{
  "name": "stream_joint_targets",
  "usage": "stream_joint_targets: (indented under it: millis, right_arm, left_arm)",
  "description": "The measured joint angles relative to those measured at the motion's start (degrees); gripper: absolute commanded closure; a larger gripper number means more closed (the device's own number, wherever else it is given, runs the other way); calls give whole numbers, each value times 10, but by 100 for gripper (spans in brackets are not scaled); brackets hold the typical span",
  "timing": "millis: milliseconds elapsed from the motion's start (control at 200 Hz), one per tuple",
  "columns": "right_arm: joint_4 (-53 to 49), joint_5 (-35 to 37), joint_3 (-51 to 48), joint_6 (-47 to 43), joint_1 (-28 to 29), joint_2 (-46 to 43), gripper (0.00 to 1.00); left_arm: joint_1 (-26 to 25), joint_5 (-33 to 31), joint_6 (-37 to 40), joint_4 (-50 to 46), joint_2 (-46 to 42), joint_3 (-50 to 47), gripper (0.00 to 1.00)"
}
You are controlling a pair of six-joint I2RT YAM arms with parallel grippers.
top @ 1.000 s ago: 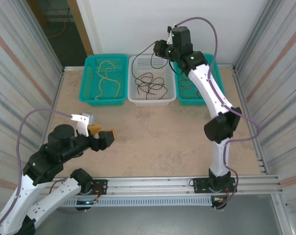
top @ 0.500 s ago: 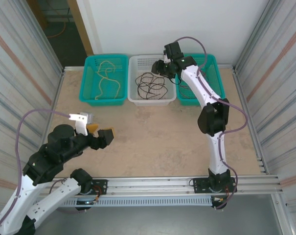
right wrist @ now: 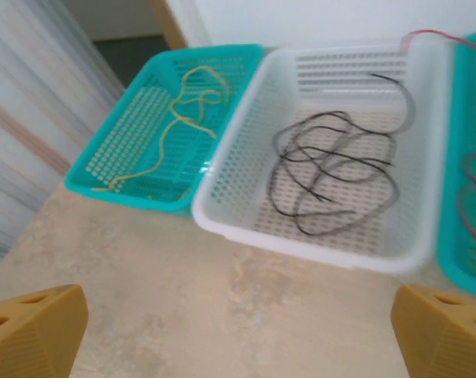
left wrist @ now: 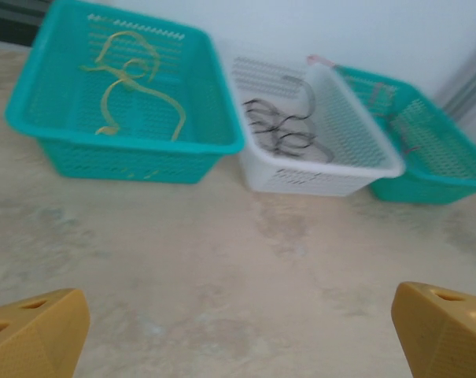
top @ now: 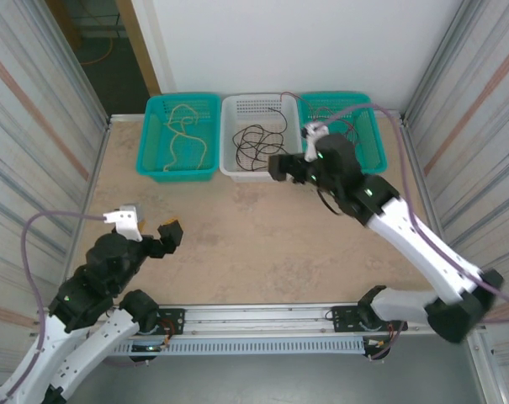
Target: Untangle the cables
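The cables lie sorted in three baskets at the table's far edge. A yellowish cable point(top: 187, 135) point(left wrist: 135, 87) point(right wrist: 182, 118) lies in the left teal basket point(top: 177, 175). Black cables point(top: 256, 145) point(left wrist: 285, 130) point(right wrist: 336, 169) sit in loose loops in the white basket point(top: 261, 174). Red cables point(top: 347, 126) point(right wrist: 474, 197) are in the right teal basket point(top: 376, 126). My right gripper point(top: 277, 166) point(right wrist: 238, 335) hovers just in front of the white basket, open and empty. At the near left, my left gripper point(top: 163, 234) point(left wrist: 238, 339) stands wide open over bare table, also empty.
The sandy tabletop point(top: 254, 244) between the baskets and the arm bases is bare. Corrugated metal walls point(top: 44, 126) close in both sides. One red wire end point(right wrist: 430, 35) hangs over the white basket's back right corner.
My right arm has come down from above the baskets and drawn back to in front of them, opening its jaws; the black cable it carried now lies in the white basket. The left arm pulled back slightly.
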Motion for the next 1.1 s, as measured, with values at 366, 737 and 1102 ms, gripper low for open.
stream_joint_targets:
  millis: [366,737,1102]
  right_arm:
    - [15,172,-335,64,-61,-180,1]
    - [94,415,-397,120,-130,-118,1]
    - [238,498,-399,54,-209,-5,1]
  left_arm:
    - [4,-126,131,199,-33,-197,1]
    - [296,-37,158,383,245,-210,1]
    - [341,1,217,614,530,-198,1]
